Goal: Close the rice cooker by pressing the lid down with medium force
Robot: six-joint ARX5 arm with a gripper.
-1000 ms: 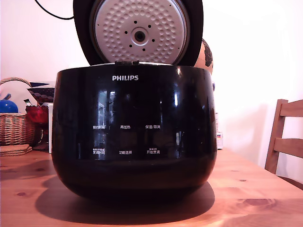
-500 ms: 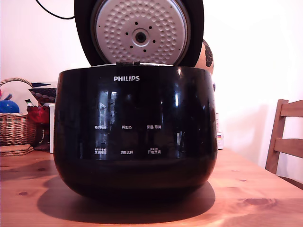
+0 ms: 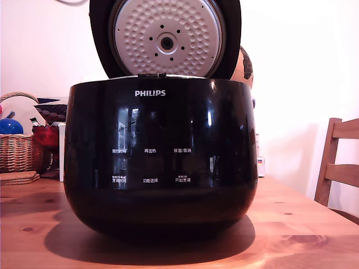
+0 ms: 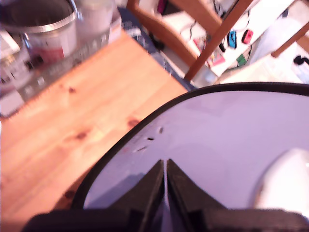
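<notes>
Pressed almost together, with only a thin slit between the fingers, the claw (image 4: 165,186) was seen in the wrist view against the pale outer face of the lid (image 4: 217,145), nothing pinched. The lid (image 3: 165,38) was stood fully open above the cooker (image 3: 160,157) on the wooden surface (image 3: 303,224). The push was judged not yet begun; a steady forward-and-down press would be called for. "PHILIPS" was read on the front, above small white Chinese labels too small to be read.
</notes>
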